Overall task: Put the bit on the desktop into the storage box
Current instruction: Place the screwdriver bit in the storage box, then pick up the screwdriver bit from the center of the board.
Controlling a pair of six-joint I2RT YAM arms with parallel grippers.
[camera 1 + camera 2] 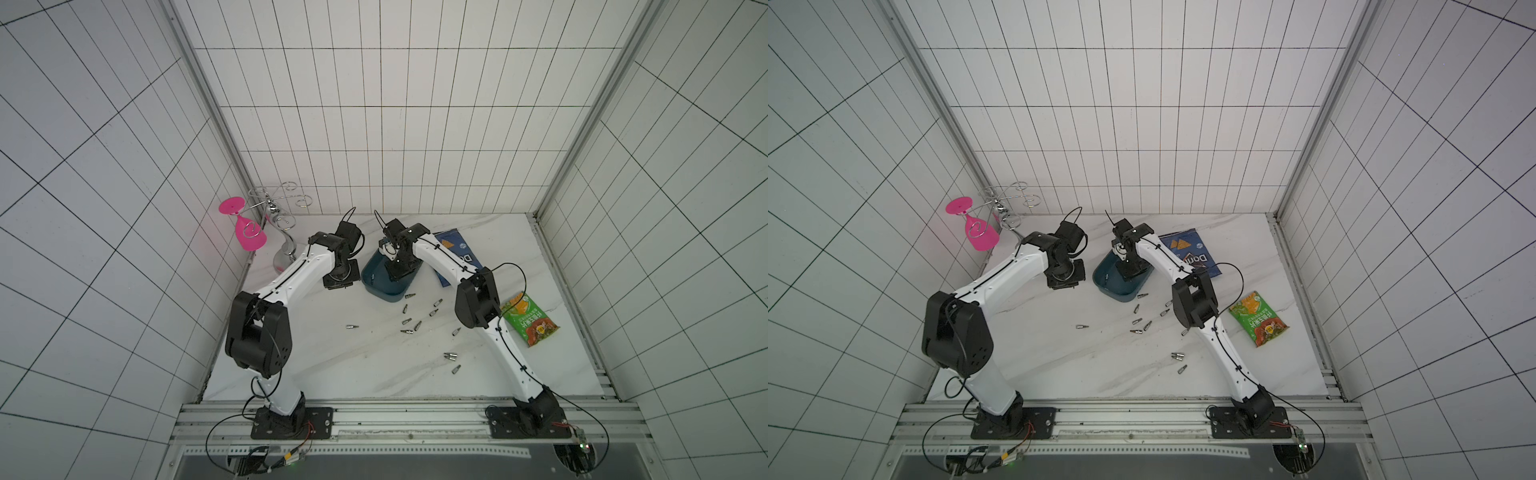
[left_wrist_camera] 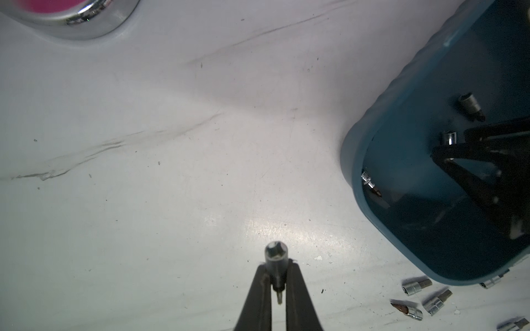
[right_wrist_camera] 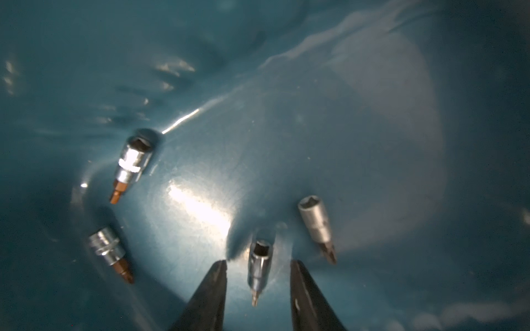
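While your right gripper (image 3: 258, 262) stands released around a loose bit (image 3: 259, 272) in the storage box (image 3: 372, 114), your left gripper (image 2: 276, 265) clenches 1 socket bit (image 2: 272, 252). Crossing now risks an arm clash.

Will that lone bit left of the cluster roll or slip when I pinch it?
Probably rolls: the lone bit lies on its round chrome barrel on the smooth desktop. Likely stiff and pinchable: the left gripper holds a similar bit.
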